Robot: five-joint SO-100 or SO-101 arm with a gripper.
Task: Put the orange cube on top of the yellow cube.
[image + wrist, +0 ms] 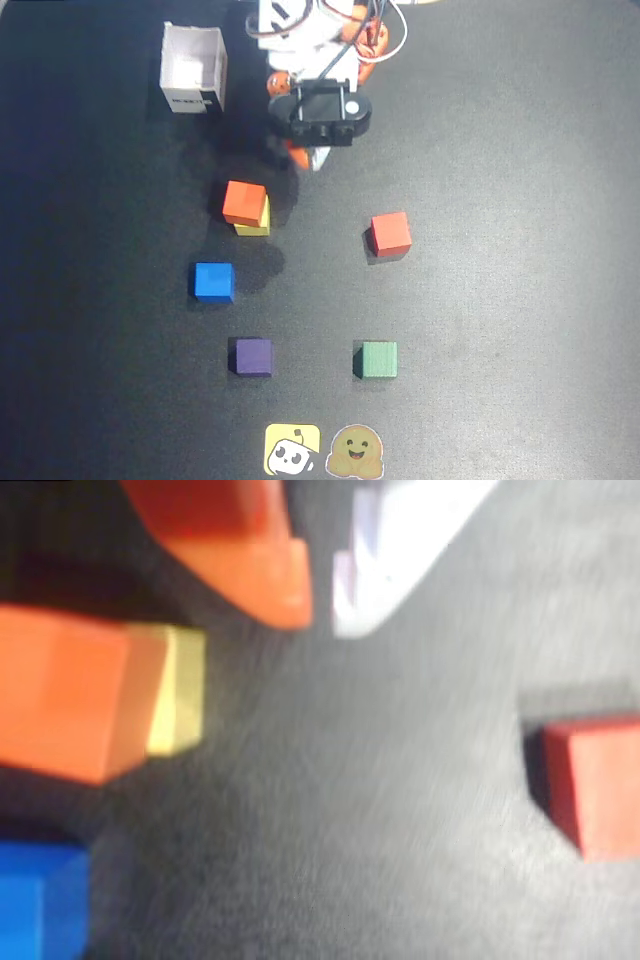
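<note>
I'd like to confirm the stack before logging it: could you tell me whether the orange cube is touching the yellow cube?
Touching. In the overhead view the orange cube sits on the yellow cube, offset. The wrist view shows their faces meeting without a gap.

In the overhead view a white box (193,68) stands far left on the dark table (520,330), with a red cube (390,234) right, blue cube (213,281) left, purple cube (253,356), green cube (379,359), and two face stickers (292,450) nearest.
</note>
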